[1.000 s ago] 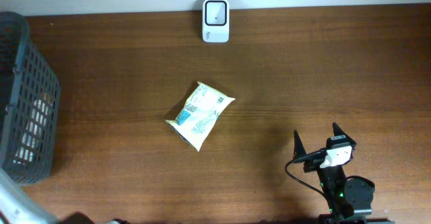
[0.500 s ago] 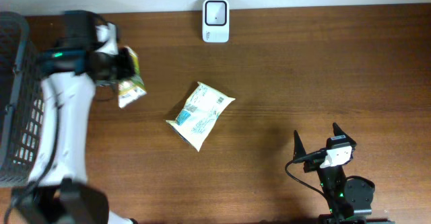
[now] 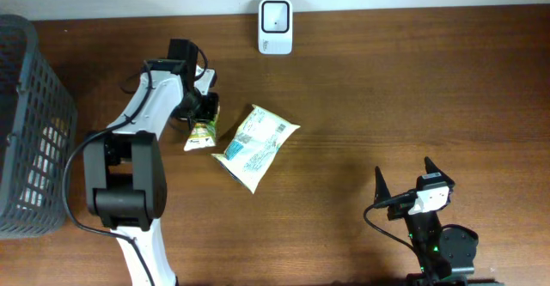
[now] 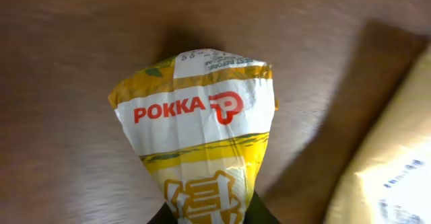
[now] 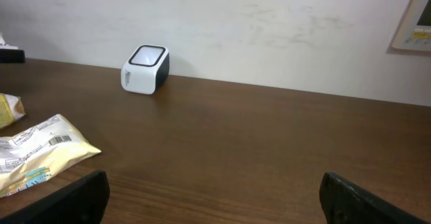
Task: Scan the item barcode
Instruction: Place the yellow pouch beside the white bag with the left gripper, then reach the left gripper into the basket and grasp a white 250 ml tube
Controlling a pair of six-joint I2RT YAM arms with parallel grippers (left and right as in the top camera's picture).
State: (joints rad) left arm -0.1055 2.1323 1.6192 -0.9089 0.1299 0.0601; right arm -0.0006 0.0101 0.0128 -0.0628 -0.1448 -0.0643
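Tabletop [image 3: 387,88] of dark brown wood grain fills the overhead view. The left gripper [image 3: 206,114] pinches one end of a yellow pouch [image 3: 200,136], a small, soft, crinkled packet. The pouch's long axis runs from the jaws toward the near table edge, slanting slightly left, with its free end just beside a white packet [image 3: 255,147], a puffy pillow shape lying flat at mid-table. A white, rounded, boxy scanner [image 3: 275,27] stands at the far edge, well apart from the pouch. A dark plastic lattice basket [image 3: 30,131] sits at the left. The right gripper [image 3: 411,183] is held raised at the near right, jaws spread wide.

From the left wrist, the glossy pouch [image 4: 202,143] hangs above the wood and points away from the camera, widening toward its sealed far end, with red "POKKA" lettering across it. Dark fingertips [image 4: 259,214] clamp its near end.

From the right wrist, both black fingers [image 5: 67,197] stand far apart with nothing between them. Beyond them sit the scanner [image 5: 145,69] against a pale wall [image 5: 269,29] and the white packet [image 5: 40,150], its barcode facing up.
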